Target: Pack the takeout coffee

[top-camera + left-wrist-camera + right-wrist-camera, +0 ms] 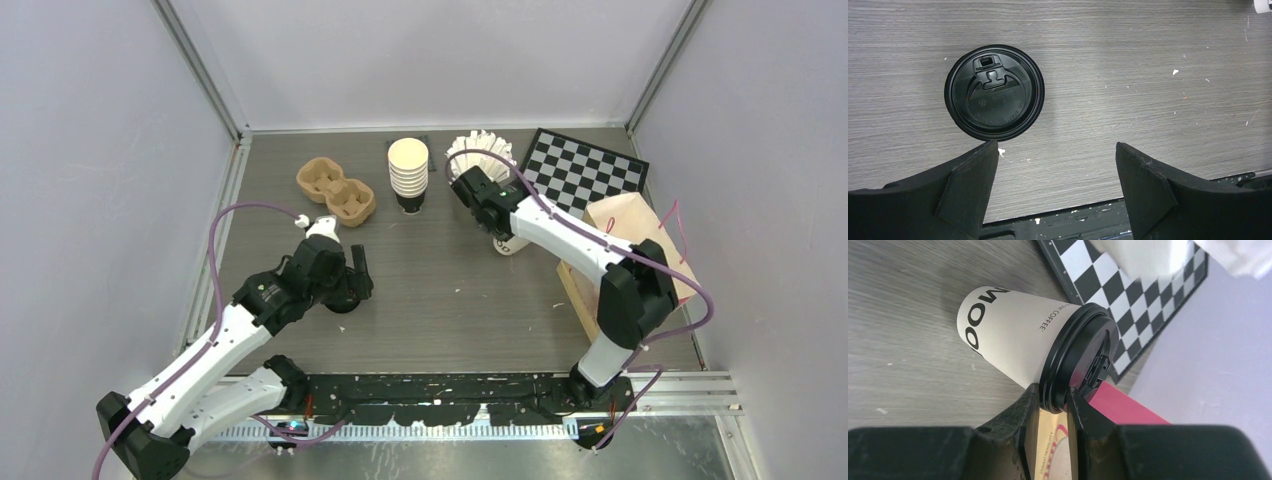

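Note:
A takeout coffee (pixel 1008 335), a cream-white cup with black lettering and a black lid (pixel 1083 355), lies tilted across the right wrist view. My right gripper (pixel 1054 395) is shut on the lid's rim, one finger on each side of it. In the top view this gripper (pixel 495 222) is right of the table's middle, with the cup's white wall (pixel 506 244) showing just below it. My left gripper (pixel 1055 147) hangs open over the table with nothing between its fingers. A black lid (pixel 994 92) sits just beyond its left fingertip (pixel 983 155). Whether a cup stands under that lid I cannot tell.
A brown pulp cup carrier (pixel 336 190) and a stack of lidless cream cups (pixel 408 172) stand at the back. A fanned white paper pile (pixel 482 150) and a checkerboard (pixel 585 170) lie at the back right. A brown paper bag (pixel 635 235) with pink handles lies at the right edge.

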You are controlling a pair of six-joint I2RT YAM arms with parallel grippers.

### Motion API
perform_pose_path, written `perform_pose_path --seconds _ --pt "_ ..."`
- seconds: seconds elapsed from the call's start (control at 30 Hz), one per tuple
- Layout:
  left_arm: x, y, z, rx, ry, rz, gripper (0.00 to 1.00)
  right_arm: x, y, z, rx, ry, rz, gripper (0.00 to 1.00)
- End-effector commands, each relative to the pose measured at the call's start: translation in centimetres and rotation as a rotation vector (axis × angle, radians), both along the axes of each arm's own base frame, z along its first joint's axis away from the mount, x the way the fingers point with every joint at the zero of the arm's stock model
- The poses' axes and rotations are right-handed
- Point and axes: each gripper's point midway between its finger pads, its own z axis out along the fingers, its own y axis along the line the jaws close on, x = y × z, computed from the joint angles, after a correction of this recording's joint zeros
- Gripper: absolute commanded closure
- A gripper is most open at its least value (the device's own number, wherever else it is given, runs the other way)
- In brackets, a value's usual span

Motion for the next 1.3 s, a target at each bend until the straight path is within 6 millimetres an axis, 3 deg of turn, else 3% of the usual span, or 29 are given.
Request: perform_pose_path --seconds 0.0,0.27,0.6,0.8,1.1,1.27 --pt "1.3 -0.4 2.3 -0.052 -0.079 0.036 0.11 1.8 -0.6 1.1 -0.157 -0.041 0.033 0.79" --pt "1.2 -0.2 2.1 -0.048 -0.080 0.038 0.11 2.1 0.6 0.1 -0.197 -0.033 0.062 0.75" --pt "1.1 0.1 1.7 -0.044 -0.075 0.052 0.10 0.8 2.3 0.5 -0.130 -0.034 0.104 0.51" --pt "1.3 0.7 0.8 -0.008 -0.050 0.092 0.09 0.0 3.0 1.0 -0.080 -0.029 0.119 0.45" --pt "2.5 2.4 -1.5 0.029 0.046 0.210 0.12 -3.0 6.7 4.1 0.257 0.005 0.189 0.42" --pt "3.4 3.0 -3.1 0.014 0.103 0.258 0.17 -5.3 11.3 6.5 0.645 0.001 0.197 0.43"
